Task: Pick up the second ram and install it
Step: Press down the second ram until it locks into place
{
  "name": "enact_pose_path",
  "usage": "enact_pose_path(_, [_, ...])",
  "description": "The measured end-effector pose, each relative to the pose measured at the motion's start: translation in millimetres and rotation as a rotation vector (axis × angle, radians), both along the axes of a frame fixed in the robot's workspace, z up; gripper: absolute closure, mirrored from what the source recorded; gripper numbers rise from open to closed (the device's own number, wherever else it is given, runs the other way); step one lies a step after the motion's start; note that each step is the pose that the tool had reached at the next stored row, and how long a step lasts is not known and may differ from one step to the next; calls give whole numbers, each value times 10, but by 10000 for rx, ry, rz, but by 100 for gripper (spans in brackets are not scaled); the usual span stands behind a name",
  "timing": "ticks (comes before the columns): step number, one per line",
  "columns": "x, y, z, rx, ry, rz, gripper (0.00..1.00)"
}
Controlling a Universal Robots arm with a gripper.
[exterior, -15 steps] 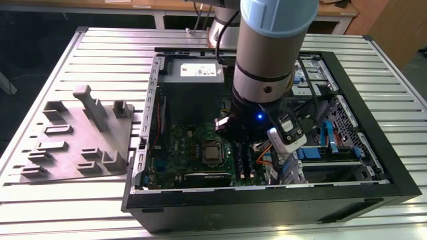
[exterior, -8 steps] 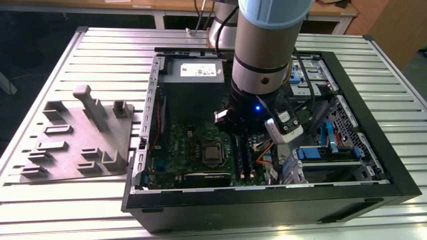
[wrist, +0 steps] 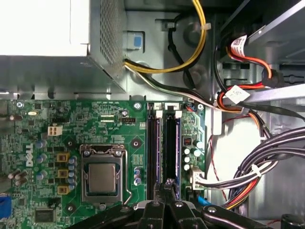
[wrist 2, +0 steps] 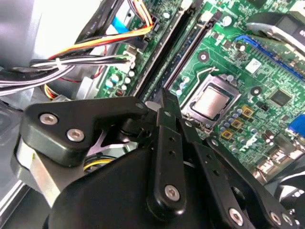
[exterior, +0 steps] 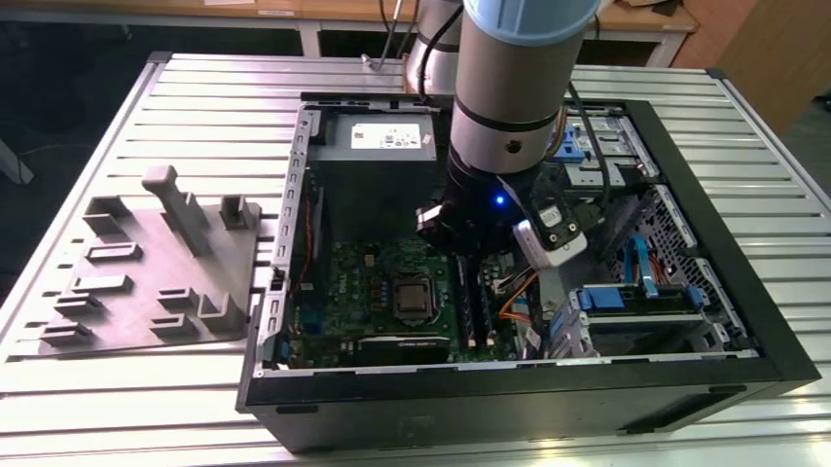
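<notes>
- The gripper (wrist: 167,185) is down inside the open computer case (exterior: 727,292), its fingers (wrist 2: 167,125) pressed together to a narrow tip. I can't make out anything standing up between them.
- That tip sits right at one end of the two long memory slots (wrist: 162,143), on the outer one, nearer the motherboard's cable-side edge.
- A dark strip runs the length of that outer slot, and I take it to be the second ram (wrist: 170,145). It is lying in the slot rather than carried in the air. The exterior view shows two dark bars (exterior: 473,311) side by side just under the arm.
- So the task looks well along to me. The stick has been picked up and brought to its slot, and the closed tip looks placed to bear down on it.
- What may be left is full seating. The white latches (wrist: 167,109) at the far end of the slots show, but I can't tell whether they have snapped in.
- The CPU socket (wrist: 102,176) lies beside the slots toward the board's middle, and the cable bundle (wrist: 257,176) hangs past the board's edge, apart from the gripper.
- The grey fixture plate (exterior: 143,272) rests on the table (exterior: 78,389) outside the case, along its side wall.
- The slot end under the tip is hidden by the gripper's own linkage in both wrist views. In the exterior view the arm (exterior: 520,88) covers the contact point.
</notes>
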State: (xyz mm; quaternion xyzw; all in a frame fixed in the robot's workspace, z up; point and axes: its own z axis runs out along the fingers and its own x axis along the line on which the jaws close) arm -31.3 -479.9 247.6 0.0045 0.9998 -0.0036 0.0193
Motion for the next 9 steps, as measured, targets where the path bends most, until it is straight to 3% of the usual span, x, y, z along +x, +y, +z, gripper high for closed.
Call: enact_pose_path(9, [0, 0, 12, -3, 1, -1, 90])
